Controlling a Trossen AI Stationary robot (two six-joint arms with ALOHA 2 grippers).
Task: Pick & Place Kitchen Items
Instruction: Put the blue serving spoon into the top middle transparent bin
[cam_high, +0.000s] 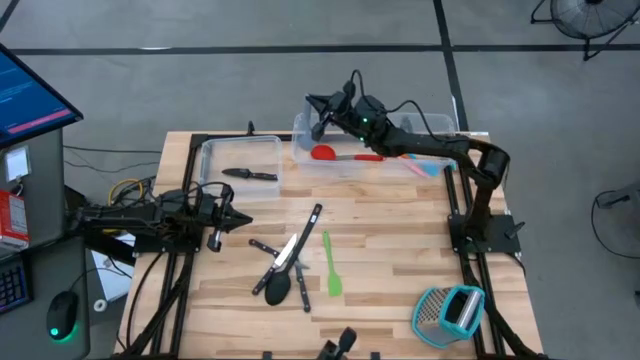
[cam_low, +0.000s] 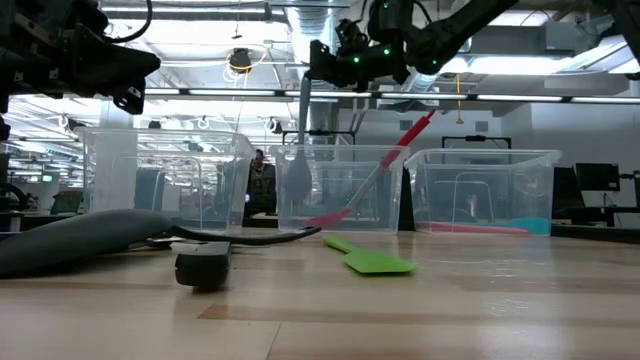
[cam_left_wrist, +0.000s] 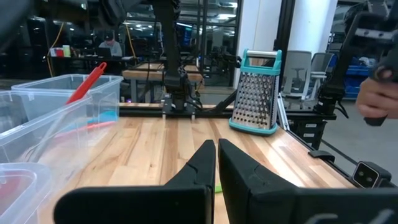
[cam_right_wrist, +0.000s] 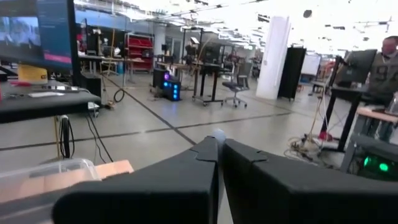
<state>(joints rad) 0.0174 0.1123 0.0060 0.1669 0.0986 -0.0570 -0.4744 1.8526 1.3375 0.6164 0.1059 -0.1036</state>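
My right gripper is high over the middle clear bin and is shut on a grey-blue spatula that hangs down from it. A red spoon leans in that bin. The left bin holds a black-handled knife. The right bin holds blue and pink spatulas. On the table lie knives, a black spoon and a green spatula. My left gripper is shut and empty at the table's left, and also shows in the left wrist view. My right gripper pinches the top end of the spatula's handle between its two fingers; the tip shows between the fingertips. The fingers lie about level, coming from the table's right. The spatula hangs upright, its head down inside the middle bin's walls.
A teal-framed metal grater lies at the near right corner. The three bins stand in a row along the far edge. A person's hand shows beyond the table's near side.
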